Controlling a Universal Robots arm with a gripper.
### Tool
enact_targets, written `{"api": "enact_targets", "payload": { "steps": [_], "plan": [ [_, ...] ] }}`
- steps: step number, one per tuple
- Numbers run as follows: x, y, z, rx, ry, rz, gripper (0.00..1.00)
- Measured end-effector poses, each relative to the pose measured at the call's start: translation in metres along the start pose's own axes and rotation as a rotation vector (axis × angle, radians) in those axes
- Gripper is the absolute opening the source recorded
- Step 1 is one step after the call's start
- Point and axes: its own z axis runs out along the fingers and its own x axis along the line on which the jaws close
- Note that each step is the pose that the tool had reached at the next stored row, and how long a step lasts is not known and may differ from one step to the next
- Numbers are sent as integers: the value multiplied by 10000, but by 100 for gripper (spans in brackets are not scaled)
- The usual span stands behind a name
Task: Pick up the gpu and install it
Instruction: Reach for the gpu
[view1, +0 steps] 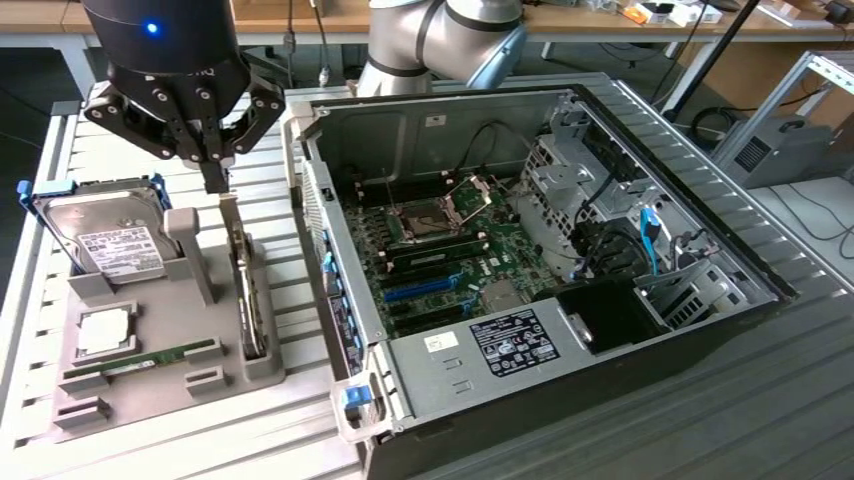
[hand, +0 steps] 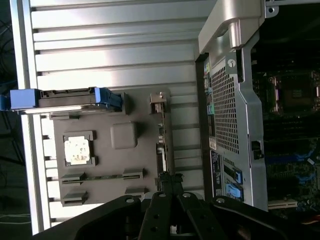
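Note:
The gpu (view1: 243, 290) stands on edge in a slot along the grey parts tray (view1: 147, 300), on the side nearest the computer; in the wrist view the gpu (hand: 161, 145) is a thin dark strip seen edge-on. My gripper (view1: 215, 183) hangs above the card, fingers shut together, with nothing visible between them. From the wrist view the gripper (hand: 168, 181) lines up with the card's line. The open computer case (view1: 441, 100) lies at the exterior view's right, its motherboard and blue expansion slots (view1: 420, 290) exposed.
On the tray (hand: 107, 160) are a silver hard drive (view1: 107, 240) in blue rails, a processor chip (view1: 104, 332) and a green RAM stick (view1: 140, 358). A grey upright post (view1: 187, 250) stands beside the gpu. The case wall (hand: 225, 100) rises close to the tray.

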Motion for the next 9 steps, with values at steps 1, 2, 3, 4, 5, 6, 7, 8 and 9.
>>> {"api": "enact_targets", "payload": {
  "steps": [1,2,3,4,5,6,7,8,9],
  "plan": [
    [0,0,0,1,0,0,11],
    [0,0,-1,1,1,0,11],
    [0,0,0,1,1,0,11],
    [0,-1,0,0,1,0,11],
    [0,-1,0,0,0,-1,11],
    [0,-6,-1,1,1,-1,11],
    [-2,-20,-1,1,1,-1,11],
    [-2,-33,-2,1,1,0,11],
    [-4,-55,-2,0,0,0,11]
  ]
}}
